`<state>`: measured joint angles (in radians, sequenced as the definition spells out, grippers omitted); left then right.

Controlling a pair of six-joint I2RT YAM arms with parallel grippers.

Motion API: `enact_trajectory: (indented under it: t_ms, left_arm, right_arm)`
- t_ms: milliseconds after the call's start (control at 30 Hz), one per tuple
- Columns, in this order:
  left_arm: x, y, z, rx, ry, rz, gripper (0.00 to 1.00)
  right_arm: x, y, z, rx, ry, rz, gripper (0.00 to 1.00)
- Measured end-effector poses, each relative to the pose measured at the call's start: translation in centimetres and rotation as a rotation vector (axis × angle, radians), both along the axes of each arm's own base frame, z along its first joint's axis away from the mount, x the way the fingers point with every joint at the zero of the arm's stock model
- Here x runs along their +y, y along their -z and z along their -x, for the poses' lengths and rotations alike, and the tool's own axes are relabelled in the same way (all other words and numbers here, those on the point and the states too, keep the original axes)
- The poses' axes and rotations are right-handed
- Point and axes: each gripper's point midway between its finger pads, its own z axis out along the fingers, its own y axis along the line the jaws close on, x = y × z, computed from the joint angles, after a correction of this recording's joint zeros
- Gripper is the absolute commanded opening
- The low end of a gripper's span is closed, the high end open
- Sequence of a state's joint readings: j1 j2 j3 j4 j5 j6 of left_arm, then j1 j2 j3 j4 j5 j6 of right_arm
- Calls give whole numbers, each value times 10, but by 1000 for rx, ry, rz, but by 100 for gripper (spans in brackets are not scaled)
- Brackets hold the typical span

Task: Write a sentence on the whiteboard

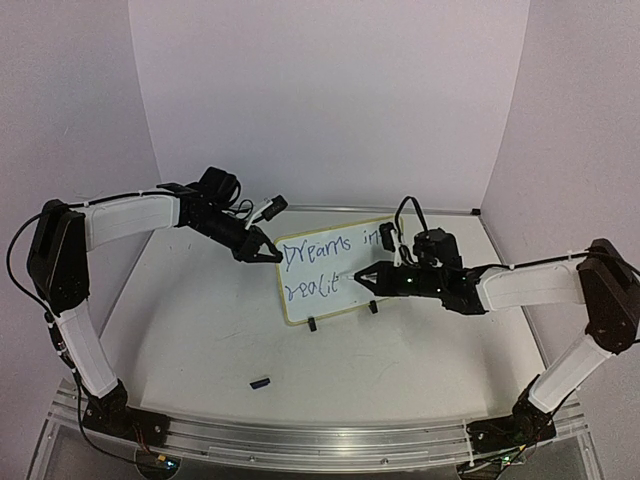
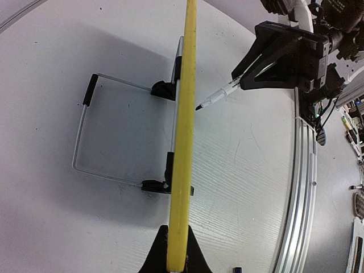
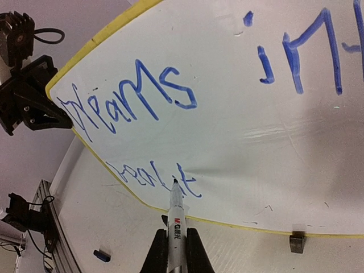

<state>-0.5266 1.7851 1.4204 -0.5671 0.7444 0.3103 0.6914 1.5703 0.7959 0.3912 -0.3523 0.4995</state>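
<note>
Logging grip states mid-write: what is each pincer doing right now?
Left pincer: closed on the whiteboard, at its yellow edge.
Right pincer: closed on the marker, tip at the board.

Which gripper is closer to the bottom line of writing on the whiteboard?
Right. The right gripper holds a marker with its tip at the end of that bottom line; the left gripper clamps the whiteboard's edge higher up, beside the start of the top line.

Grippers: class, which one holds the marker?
The right gripper: the marker juts from it, whereas the left gripper clamps the edge of the whiteboard.
</note>
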Motion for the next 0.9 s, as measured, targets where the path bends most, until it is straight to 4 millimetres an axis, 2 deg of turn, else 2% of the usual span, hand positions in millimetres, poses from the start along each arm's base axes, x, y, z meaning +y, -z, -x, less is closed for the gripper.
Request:
enact_trajectory:
  t_ms: [333, 733, 900]
  left_arm:
    - [0, 0, 0, 0, 0, -1, 0]
    - [0, 0, 0, -1, -2, -3, 0]
    - [0, 0, 0, -2, -2, -3, 0]
  right_arm:
    - [-5, 5, -9, 4, 63, 7, 0]
    - [-5, 12, -9, 35, 84, 7, 0]
    - [-11, 24, -6, 63, 101, 22, 0]
